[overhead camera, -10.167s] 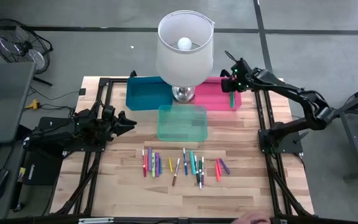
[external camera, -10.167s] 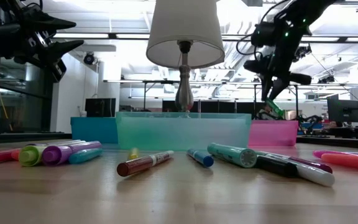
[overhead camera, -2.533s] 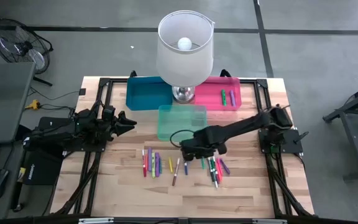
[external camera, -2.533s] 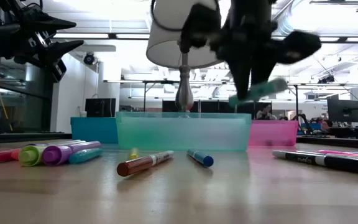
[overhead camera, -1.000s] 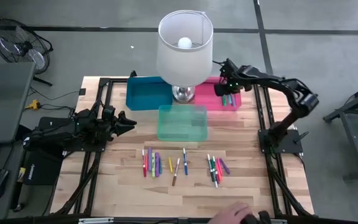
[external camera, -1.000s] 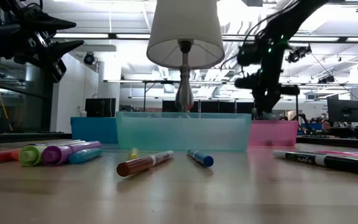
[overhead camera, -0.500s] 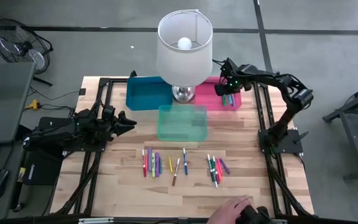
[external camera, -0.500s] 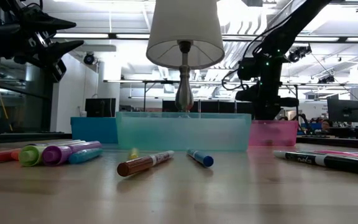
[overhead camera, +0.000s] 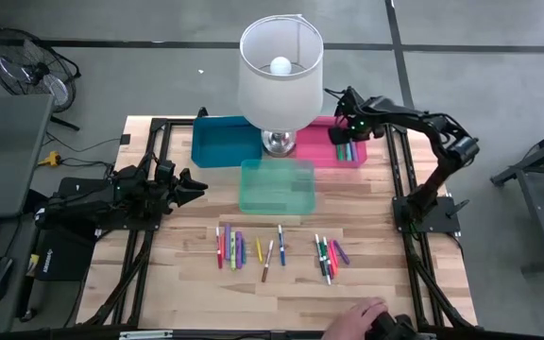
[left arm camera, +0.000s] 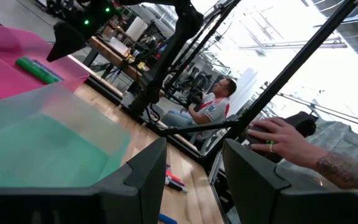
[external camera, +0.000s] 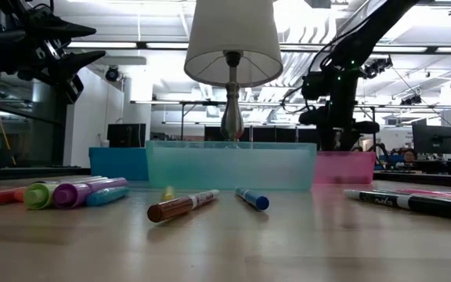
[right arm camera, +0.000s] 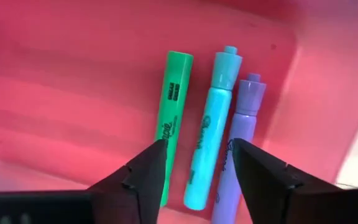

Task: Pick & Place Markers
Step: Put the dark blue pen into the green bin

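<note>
1. Whereas the right tool (overhead camera: 345, 135) was carrying a teal marker up from the row on the desk (overhead camera: 376, 283) a couple of seconds ago, it now hangs over the pink bin (overhead camera: 317, 151) with fingers apart and nothing between them. The teal marker (right arm camera: 207, 152) lies on the bin floor.
2. Since half a second ago the tool has hardly shifted; judged from this, the release is complete and one more marker is delivered.
3. Pink bin, just right of the lamp (overhead camera: 280, 80): three markers side by side, green (right arm camera: 170, 121), teal, and purple (right arm camera: 236, 146). Ten seconds ago it held the green one alone, as far as could be seen.
4. Teal bin (overhead camera: 277, 186), just in front of the lamp: no marker seen in it.
5. Blue bin (overhead camera: 223, 142), just left of the lamp: no marker seen in it; part is hidden under the shade.
6. Markers still out (overhead camera: 277, 250): a loose row on the desk well in front of the lamp, roughly a dozen. Most of the task remains, in my judgement.
7. Left tool (overhead camera: 192, 185) waits to the left of the lamp and the teal bin, fingers apart and empty.
8. A person's hand (overhead camera: 359, 316) rests at the desk's front edge, clear of both arms.
</note>
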`<state>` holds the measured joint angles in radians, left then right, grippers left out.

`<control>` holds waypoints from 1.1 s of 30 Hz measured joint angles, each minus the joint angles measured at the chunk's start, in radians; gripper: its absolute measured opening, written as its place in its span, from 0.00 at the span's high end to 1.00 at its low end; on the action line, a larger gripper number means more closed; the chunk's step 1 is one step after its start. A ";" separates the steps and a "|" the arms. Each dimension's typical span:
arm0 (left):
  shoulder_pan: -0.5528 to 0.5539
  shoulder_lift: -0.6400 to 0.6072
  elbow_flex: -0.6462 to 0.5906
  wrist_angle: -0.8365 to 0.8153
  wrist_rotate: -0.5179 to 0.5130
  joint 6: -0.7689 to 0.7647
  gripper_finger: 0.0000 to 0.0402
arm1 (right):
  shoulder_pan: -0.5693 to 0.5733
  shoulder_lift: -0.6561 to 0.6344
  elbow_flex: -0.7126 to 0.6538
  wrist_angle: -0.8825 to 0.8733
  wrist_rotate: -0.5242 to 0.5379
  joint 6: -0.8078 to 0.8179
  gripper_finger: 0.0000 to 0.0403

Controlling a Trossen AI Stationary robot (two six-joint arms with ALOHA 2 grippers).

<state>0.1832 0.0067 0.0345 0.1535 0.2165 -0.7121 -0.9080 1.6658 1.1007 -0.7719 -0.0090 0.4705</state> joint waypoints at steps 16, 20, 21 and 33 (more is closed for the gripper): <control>0.000 0.000 0.000 0.000 0.000 0.000 0.61 | 0.089 -0.223 0.001 -0.319 0.086 0.066 0.54; 0.000 0.000 0.000 0.000 0.000 0.000 0.61 | 0.171 -0.270 -0.003 -0.399 0.087 0.131 0.54; 0.000 0.000 0.000 0.000 0.000 0.000 0.61 | 0.196 -0.284 -0.007 -0.416 0.085 0.157 0.54; 0.000 0.000 0.000 0.000 0.000 0.000 0.61 | 0.670 -0.431 -0.197 -0.412 -0.082 0.662 0.55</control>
<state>0.1831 0.0071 0.0345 0.1535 0.2163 -0.7122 -0.2383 1.2349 0.9040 -1.1839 -0.0912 1.1325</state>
